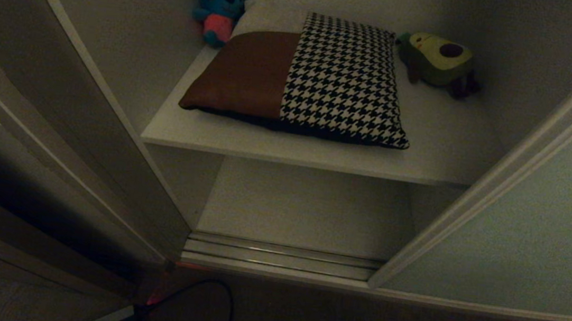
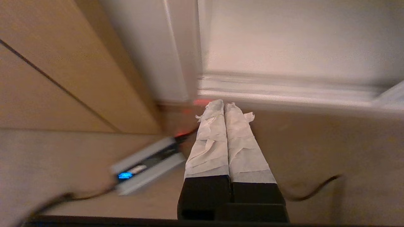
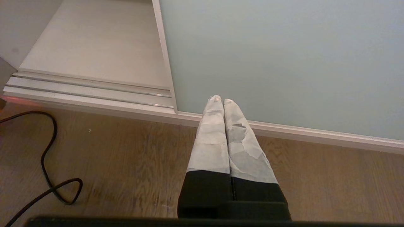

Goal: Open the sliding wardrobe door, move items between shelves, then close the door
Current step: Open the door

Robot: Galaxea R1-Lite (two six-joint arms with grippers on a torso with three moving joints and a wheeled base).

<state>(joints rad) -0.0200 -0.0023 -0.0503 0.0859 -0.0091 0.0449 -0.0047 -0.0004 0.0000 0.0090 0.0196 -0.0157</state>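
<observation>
Wardrobe open: sliding door (image 1: 534, 229) stands right; cushion (image 1: 300, 77) lies mid upper shelf (image 1: 440, 155). Left gripper (image 2: 224, 105) and right gripper (image 3: 219, 100) closed, empty, low over floor. Next: close door.

The cushion (image 1: 300, 77) is brown beside black-and-white houndstooth, the shelf (image 1: 441, 150) white, the door (image 3: 284, 63) pale grey-green with an off-white rim, one toy (image 1: 219, 10) blue and pink, another (image 1: 440, 60) avocado green, the floor (image 3: 126, 164) wood-brown, the cable (image 3: 47, 176) black, both pincers (image 2: 224, 105) (image 3: 220, 99) white-taped over black.
</observation>
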